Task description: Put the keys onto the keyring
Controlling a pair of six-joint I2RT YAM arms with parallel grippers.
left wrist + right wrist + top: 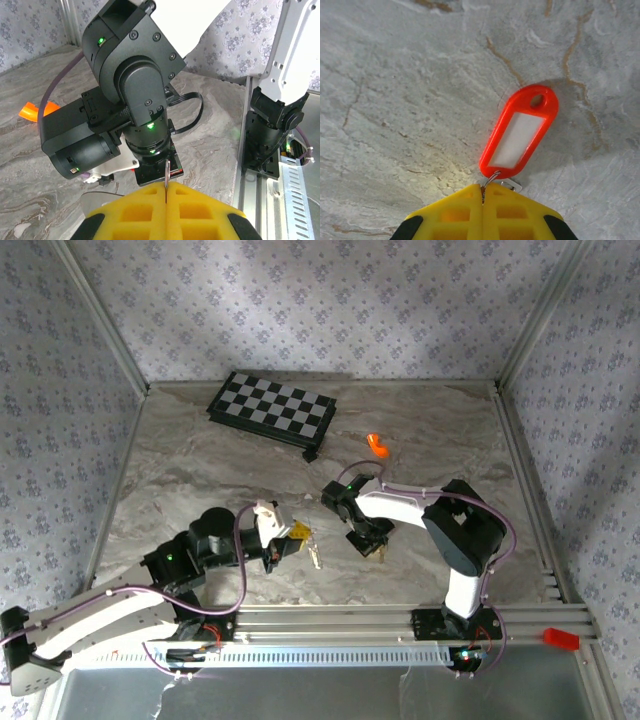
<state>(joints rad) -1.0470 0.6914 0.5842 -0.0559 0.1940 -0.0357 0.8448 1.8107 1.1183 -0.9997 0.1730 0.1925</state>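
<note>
My left gripper (297, 533) (165, 186) hovers well above the table, its yellow pads shut on a thin silver piece that stands edge-on, the keyring (166, 171). A short silvery chain (315, 558) dangles below it. Close to its right, my right gripper (374, 546) (482, 188) points down at the marble table. Its pads are shut on the small wire loop at the end of a red key (520, 131), a long tag with a pale centre that lies flat on the table. A small silver tab (514, 185) peeks out beside that loop.
A black-and-white chequered board (272, 410) lies at the back of the table. A bright orange piece (377, 445) (28, 111) lies behind the right arm. Aluminium rails (400, 620) run along the near edge, and patterned walls close the sides.
</note>
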